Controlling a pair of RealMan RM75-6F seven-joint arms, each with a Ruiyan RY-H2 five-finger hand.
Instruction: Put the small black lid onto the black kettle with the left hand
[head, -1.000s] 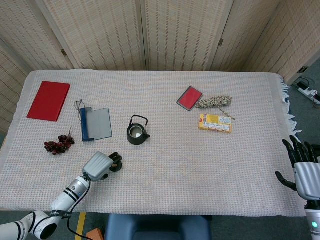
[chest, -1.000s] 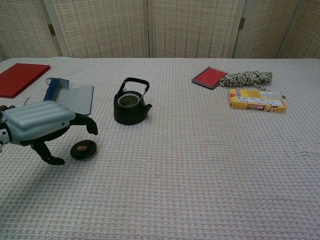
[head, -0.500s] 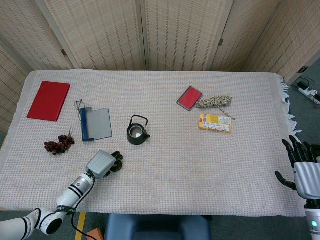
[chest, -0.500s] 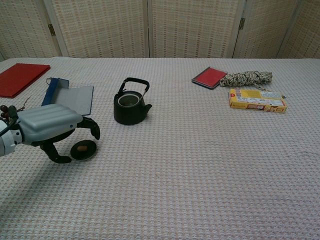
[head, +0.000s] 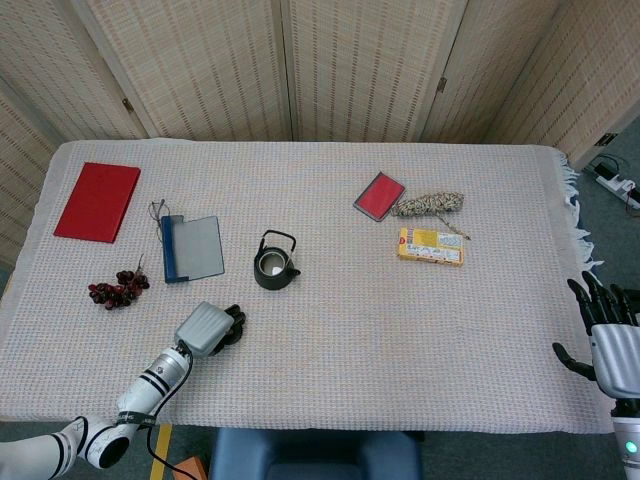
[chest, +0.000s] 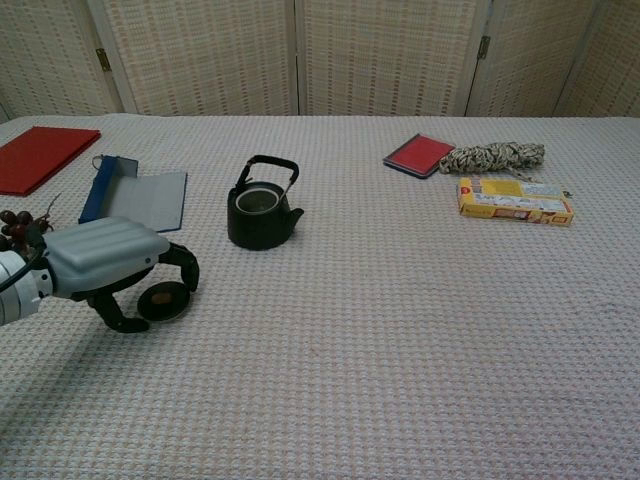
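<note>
Left hand (chest: 105, 260), fingers curled around lid (chest: 165, 299) on cloth, grip unclear. Kettle (chest: 262, 209) beyond, open-topped. Right hand (head: 608, 340), head view only, off table edge, fingers spread, empty.

Ahead of the left hand's (chest: 105, 262) curled fingers (chest: 180, 262), bare cloth runs unbroken to the black kettle (chest: 261, 214), whose open mouth is crossed only by its upright handle (chest: 272, 167). The small black lid (chest: 165, 301) lies beneath those fingers, between them and the thumb. Behind the knuckles sit the grapes (head: 118, 288), and beyond them the blue notebook (chest: 142, 194).
</note>
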